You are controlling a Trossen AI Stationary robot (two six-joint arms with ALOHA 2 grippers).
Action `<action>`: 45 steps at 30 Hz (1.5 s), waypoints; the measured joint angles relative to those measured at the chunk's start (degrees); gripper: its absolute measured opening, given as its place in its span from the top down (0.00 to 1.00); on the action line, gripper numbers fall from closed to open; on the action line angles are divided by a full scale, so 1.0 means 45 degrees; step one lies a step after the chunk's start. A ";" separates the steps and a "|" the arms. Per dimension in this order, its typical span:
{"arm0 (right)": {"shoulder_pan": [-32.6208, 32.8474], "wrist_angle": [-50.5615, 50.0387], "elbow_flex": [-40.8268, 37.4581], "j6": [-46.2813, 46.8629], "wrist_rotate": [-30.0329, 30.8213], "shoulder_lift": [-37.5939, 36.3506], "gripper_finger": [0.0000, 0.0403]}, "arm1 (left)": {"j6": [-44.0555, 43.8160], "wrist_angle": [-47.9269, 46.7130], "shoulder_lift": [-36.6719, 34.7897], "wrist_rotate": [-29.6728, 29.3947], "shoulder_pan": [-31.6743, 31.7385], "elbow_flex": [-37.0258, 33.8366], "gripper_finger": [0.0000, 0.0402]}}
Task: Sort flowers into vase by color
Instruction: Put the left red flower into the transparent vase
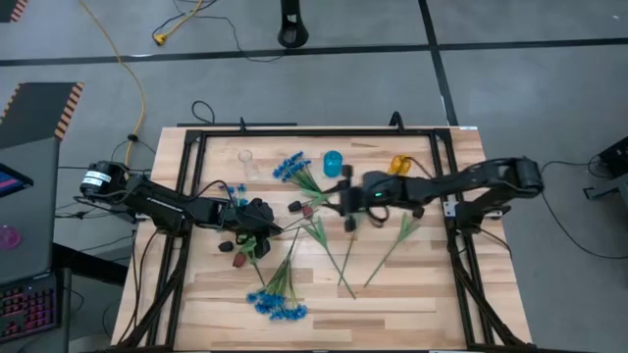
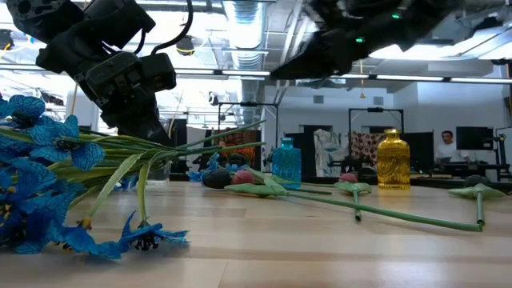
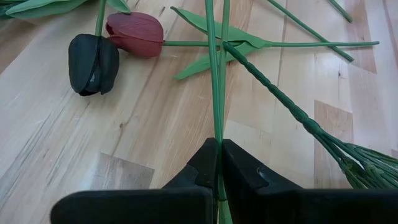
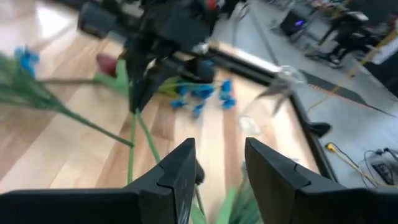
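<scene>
My left claw (image 3: 217,177) pinches two thin green flower stems (image 3: 215,93) above the wooden counter (image 3: 124,130); I should lift slowly, keeping grip. Right claw (image 4: 217,165) hovers spread.

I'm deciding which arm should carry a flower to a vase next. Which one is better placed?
Left. The left gripper is already shut on a green stem near the table's middle. The right gripper is open, holds nothing, and hovers above the table near the blue vase.

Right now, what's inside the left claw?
The left claw is shut on two thin green stems that run out toward a dark red tulip bud and a near-black bud. Which blossoms they carry is hidden.
</scene>
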 joint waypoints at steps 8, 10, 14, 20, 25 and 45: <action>0.0733 -0.3200 0.3660 -0.1352 0.0019 0.2914 0.59 | -0.0001 -0.0019 0.0000 0.0000 0.0000 0.0000 1.00; 0.0840 -0.3874 0.4423 -0.1368 0.0024 0.3412 0.59 | -0.0001 -0.0021 0.0000 0.0002 0.0000 0.0000 1.00; 0.0911 -0.5118 0.5654 -0.1405 0.0102 0.4353 0.61 | -0.0001 -0.0019 0.0000 0.0004 0.0000 0.0000 1.00; 0.0907 -0.6393 0.6700 -0.1405 0.0102 0.5439 0.66 | 0.0000 -0.0042 0.0000 0.0003 0.0000 -0.0005 1.00; 0.0912 -0.6987 0.6947 -0.1401 0.0102 0.5708 0.68 | 0.0002 -0.0039 0.0000 0.0001 0.0000 -0.0005 1.00; 0.0931 -0.7927 0.6947 -0.1352 0.1161 0.5693 0.72 | 0.0002 0.0000 0.0000 0.0005 -0.0002 -0.0005 1.00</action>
